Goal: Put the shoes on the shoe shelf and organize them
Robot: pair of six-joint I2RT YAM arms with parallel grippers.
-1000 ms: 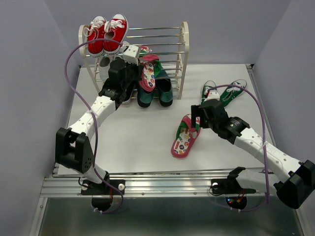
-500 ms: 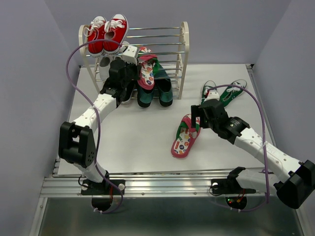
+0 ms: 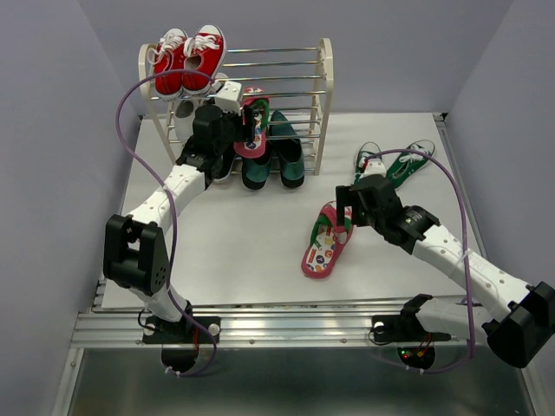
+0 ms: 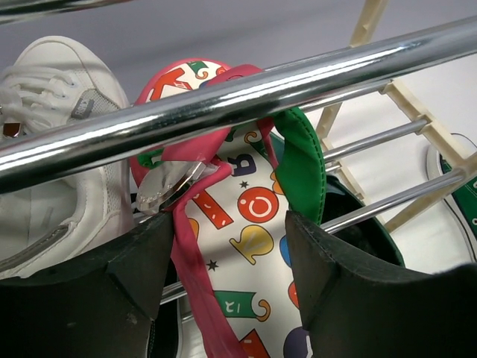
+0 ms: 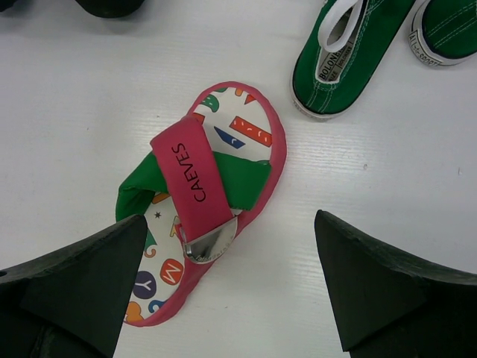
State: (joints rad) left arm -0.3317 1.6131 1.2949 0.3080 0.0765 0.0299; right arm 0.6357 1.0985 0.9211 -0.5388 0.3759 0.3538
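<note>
One red flip-flop [image 4: 250, 224] with green strap and patterned insole lies on the shoe shelf's [image 3: 323, 82] middle rods, its toe under a chrome rod [image 4: 246, 93]. My left gripper [image 4: 229, 220] is open around it, a finger on each side. In the top view that gripper [image 3: 245, 130] is at the shelf's left half. The dark teal slip-ons [image 3: 276, 163] sit on the bottom tier. The other flip-flop [image 5: 200, 198] lies flat on the table below my open right gripper [image 5: 229, 224], also seen from above [image 3: 345, 206]. The green sneakers [image 3: 395, 165] lie at the right.
Red sneakers [image 3: 187, 59] sit on the shelf's top tier at the left. A white sneaker [image 4: 56, 149] rests on the middle tier, left of the flip-flop. One green sneaker [image 5: 350, 52] lies close behind the flip-flop on the table. Purple cables arc over both arms.
My left gripper pushed the flip-flop further back and left onto the shelf rods, then opened off it. The right arm has stayed still.
</note>
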